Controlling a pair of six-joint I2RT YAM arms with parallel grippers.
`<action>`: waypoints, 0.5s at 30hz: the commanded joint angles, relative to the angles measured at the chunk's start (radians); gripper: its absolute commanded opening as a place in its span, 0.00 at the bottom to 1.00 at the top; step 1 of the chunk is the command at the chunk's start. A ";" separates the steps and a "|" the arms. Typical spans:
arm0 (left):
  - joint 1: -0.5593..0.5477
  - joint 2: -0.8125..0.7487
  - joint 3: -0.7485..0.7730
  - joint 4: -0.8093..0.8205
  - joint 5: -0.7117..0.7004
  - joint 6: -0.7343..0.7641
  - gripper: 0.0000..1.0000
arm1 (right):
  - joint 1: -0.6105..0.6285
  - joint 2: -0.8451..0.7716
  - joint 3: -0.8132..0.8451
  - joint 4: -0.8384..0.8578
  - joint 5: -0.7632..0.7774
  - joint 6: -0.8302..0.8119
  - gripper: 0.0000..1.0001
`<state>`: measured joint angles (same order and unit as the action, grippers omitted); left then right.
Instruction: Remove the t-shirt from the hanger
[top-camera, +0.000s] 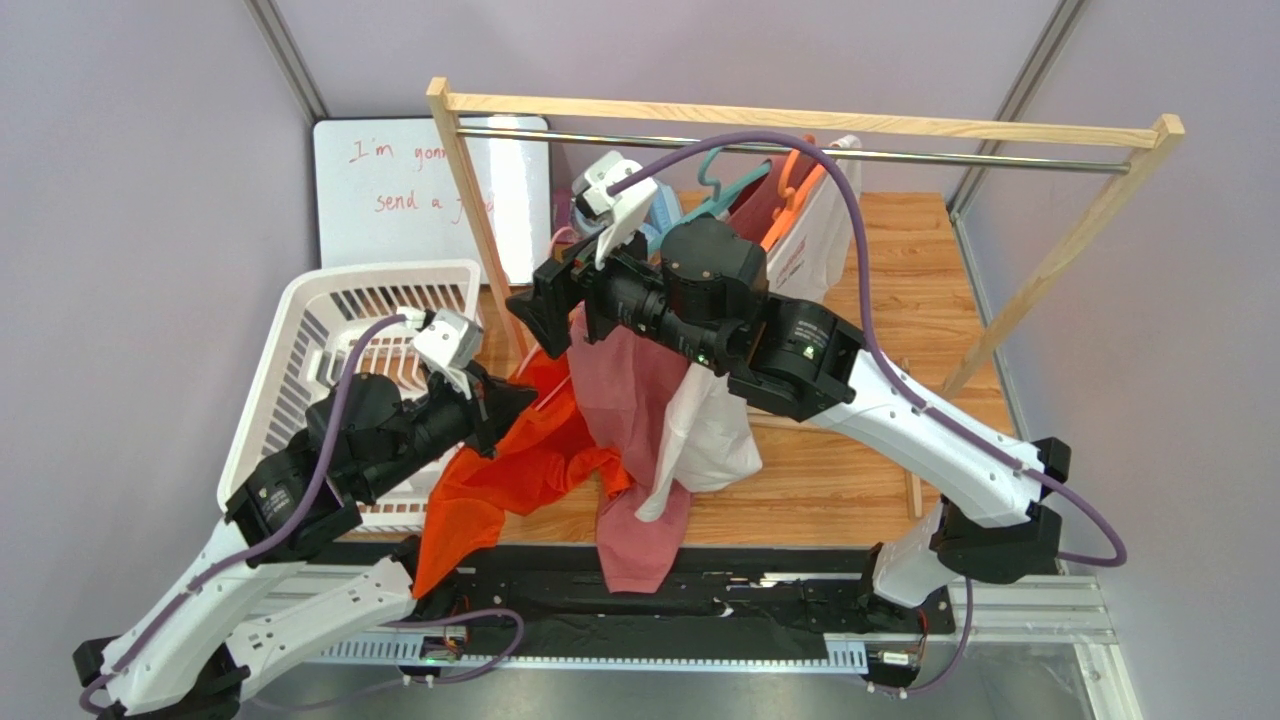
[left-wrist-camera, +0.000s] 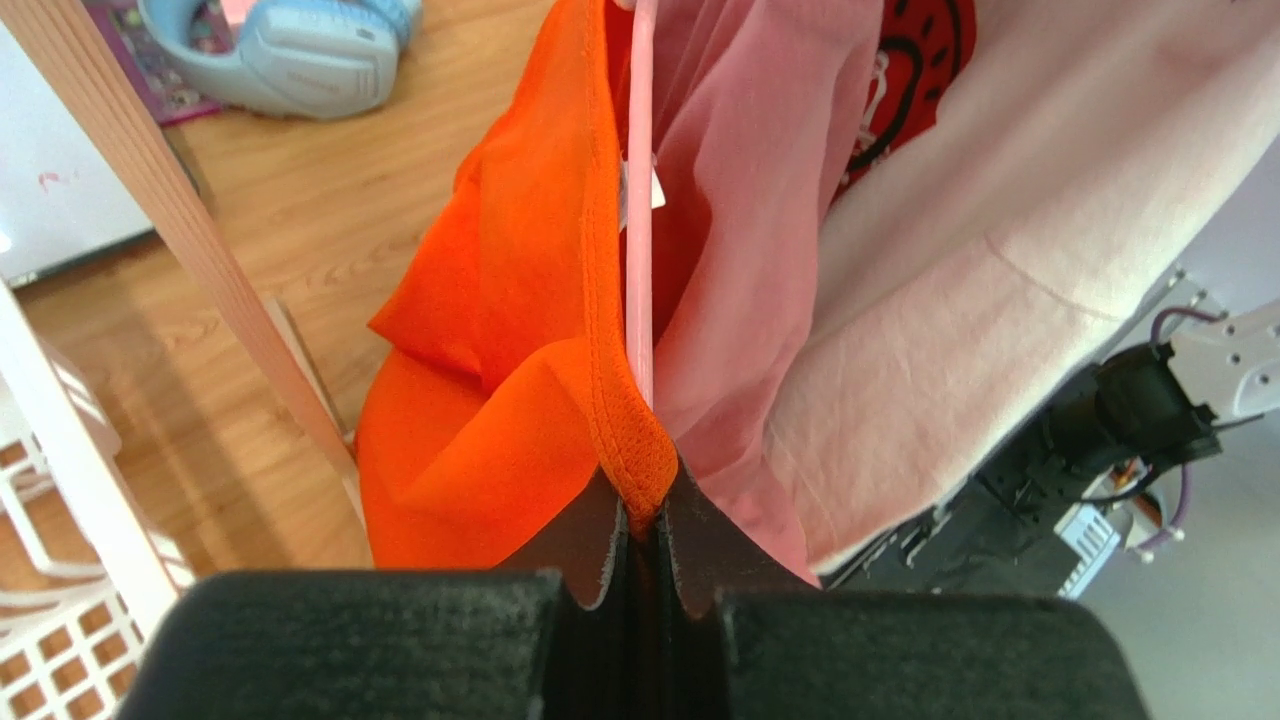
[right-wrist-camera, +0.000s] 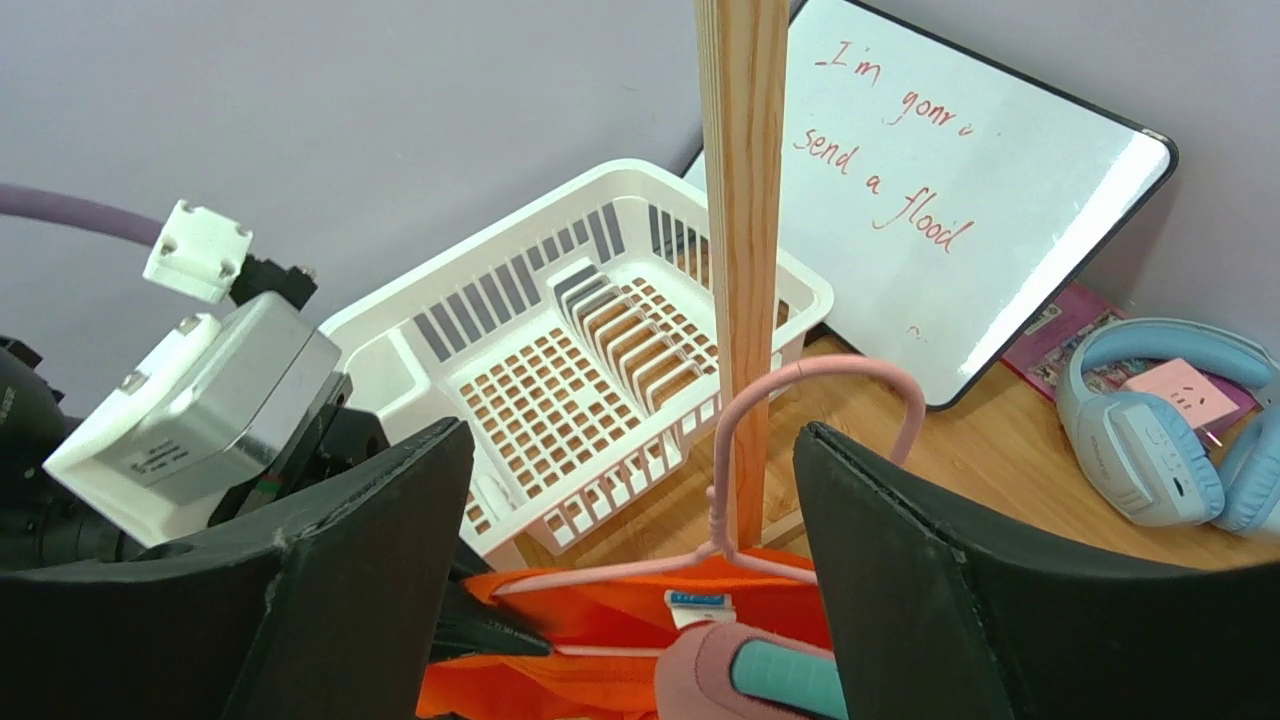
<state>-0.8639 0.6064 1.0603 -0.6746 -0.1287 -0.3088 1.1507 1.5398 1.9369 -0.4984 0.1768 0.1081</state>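
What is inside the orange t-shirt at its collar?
The pink hanger: its hook and the tops of its shoulders show above the orange t-shirt. Part of the hanger's lower bar shows in the shirt's opening.

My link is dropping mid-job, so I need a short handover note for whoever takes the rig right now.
Left claw: shut on a hemmed edge of the orange t-shirt.
Right claw: open, gripping nothing; the hook of the pink hanger shows ahead, between its fingers.
Done: shirt edge gripped.
Left: the shirt's collar still sits on the hanger, so pull the shirt clear of it.
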 joint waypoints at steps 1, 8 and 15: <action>-0.003 -0.025 0.079 -0.040 -0.020 -0.015 0.00 | -0.003 0.026 0.057 0.003 0.035 0.018 0.84; -0.003 -0.062 0.090 -0.039 -0.015 -0.029 0.00 | 0.003 -0.017 0.004 -0.023 0.033 0.133 0.83; -0.003 -0.037 0.115 -0.054 0.011 -0.053 0.00 | 0.027 -0.043 0.006 -0.048 -0.026 0.177 0.84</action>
<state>-0.8639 0.5560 1.1240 -0.7433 -0.1341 -0.3321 1.1641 1.5368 1.9289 -0.5323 0.1959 0.2295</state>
